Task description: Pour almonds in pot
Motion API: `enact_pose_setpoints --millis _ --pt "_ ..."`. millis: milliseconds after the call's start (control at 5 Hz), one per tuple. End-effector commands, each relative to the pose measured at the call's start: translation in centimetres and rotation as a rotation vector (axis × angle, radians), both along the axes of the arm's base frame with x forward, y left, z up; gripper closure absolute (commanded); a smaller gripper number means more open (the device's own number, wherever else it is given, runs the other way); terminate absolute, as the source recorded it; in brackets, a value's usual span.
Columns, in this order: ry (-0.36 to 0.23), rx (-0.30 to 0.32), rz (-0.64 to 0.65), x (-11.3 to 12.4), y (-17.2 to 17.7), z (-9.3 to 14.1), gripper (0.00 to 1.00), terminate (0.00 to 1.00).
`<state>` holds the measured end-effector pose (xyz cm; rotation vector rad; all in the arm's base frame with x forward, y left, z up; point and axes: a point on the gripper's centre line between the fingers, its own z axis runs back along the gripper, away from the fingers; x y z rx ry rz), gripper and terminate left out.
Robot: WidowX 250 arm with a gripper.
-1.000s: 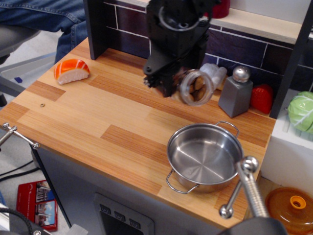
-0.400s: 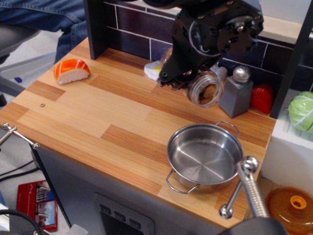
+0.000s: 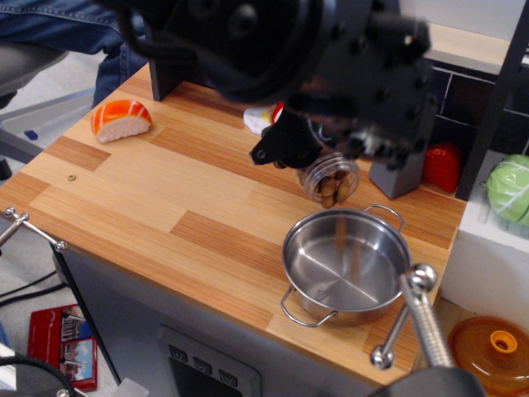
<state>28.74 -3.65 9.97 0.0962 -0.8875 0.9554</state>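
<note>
My gripper (image 3: 307, 155), a large black and blurred shape, is shut on the clear jar (image 3: 331, 179) and holds it tipped mouth-down just above the far rim of the pot. Brown almonds (image 3: 332, 188) crowd the jar's mouth. A faint brown streak (image 3: 340, 238) runs from the mouth down into the pot. The pot (image 3: 368, 277) is a shallow shiny steel pan with two wire loop handles, standing at the front right of the wooden counter. No almonds show lying on its bottom.
A salmon sushi piece (image 3: 121, 118) lies at the far left. A grey shaker (image 3: 398, 178), a red item (image 3: 442, 165) and a white object (image 3: 259, 121) stand behind the arm. A green cabbage (image 3: 510, 190) and an orange lidded pot (image 3: 494, 351) are on the right. A metal rod (image 3: 420, 318) crosses the foreground.
The arm has swung right and forward with the jar, and tipped it from sideways to mouth-down over the pot's far rim. A streak of almonds now falls toward the pot.
</note>
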Motion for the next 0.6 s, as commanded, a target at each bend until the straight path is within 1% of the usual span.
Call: enact_pose_setpoints --millis 0,200,400 --pt "-0.121 0.037 -0.006 0.63 -0.58 1.1 1.0 0.0" --pt "-0.2 0.087 -0.062 1.02 -1.07 1.74 1.0 0.0" --pt "-0.234 0.111 -0.095 1.37 -1.02 1.51 1.0 1.0"
